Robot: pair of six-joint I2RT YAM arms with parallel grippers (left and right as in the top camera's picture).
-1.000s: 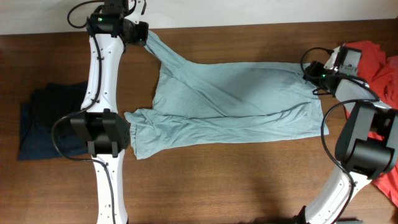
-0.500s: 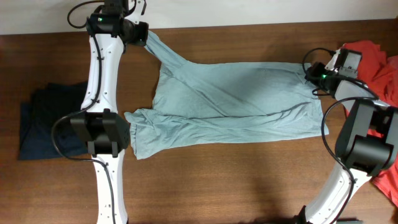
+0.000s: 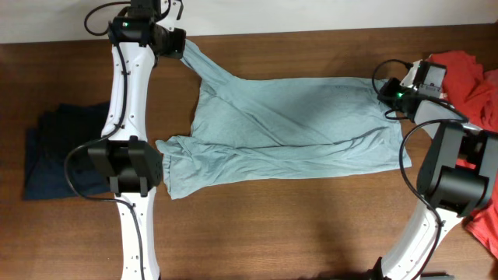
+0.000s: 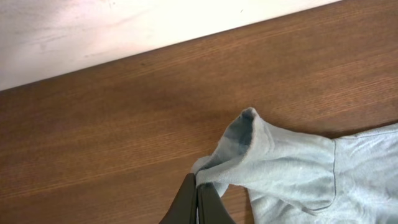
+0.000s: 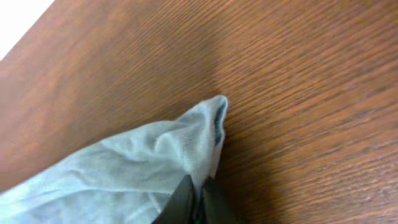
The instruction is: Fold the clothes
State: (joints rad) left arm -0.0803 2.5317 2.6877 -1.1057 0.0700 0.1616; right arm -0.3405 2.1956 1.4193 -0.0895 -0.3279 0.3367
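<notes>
A pale grey-blue T-shirt [image 3: 288, 128] lies spread across the middle of the wooden table. My left gripper [image 3: 180, 40] at the far left is shut on one corner of it, pulling the cloth into a stretched strip. The wrist view shows that pinched corner [image 4: 249, 155] folded over just past the left gripper [image 4: 198, 186]. My right gripper [image 3: 383, 92] is shut on the shirt's far right corner [image 5: 193, 143]; its dark fingers [image 5: 186, 196] pinch the cloth, and the right gripper [image 5: 198, 190] sits low over the wood.
A dark navy garment [image 3: 54, 152] lies bunched at the left edge beside the left arm. A red shirt [image 3: 471, 78] lies at the right edge behind the right arm. The pale wall [image 4: 93, 25] borders the table's far side.
The right gripper has closed onto the shirt's right corner and shifted slightly left. The left arm and the shirt's lay have not changed.
</notes>
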